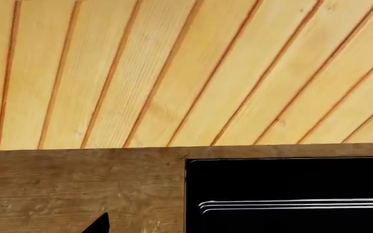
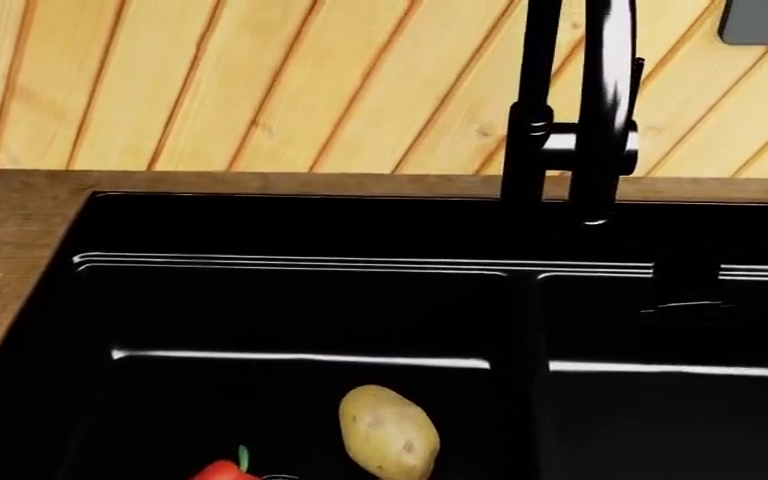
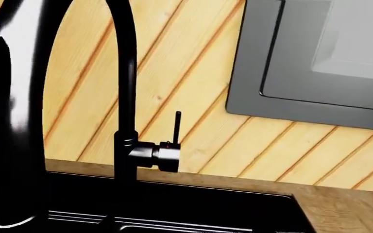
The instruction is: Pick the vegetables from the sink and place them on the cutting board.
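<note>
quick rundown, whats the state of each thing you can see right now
potato: lying in the left basin of the sink, not held
red pepper: in the same basin, cut off by the head view's bottom edge, not held
faucet: upright behind the sink, no water seen
counter: bare where it shows
claws: partly in view
cutting board: not in view

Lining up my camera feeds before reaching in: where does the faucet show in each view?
Head view: the faucet rises at the upper right, behind the sink.
Right wrist view: faucet fills the left side, lever handle sticking up beside it.
Left wrist view: not in it; only a sink corner and countertop.
Shared landmark: the slatted wood wall.
</note>
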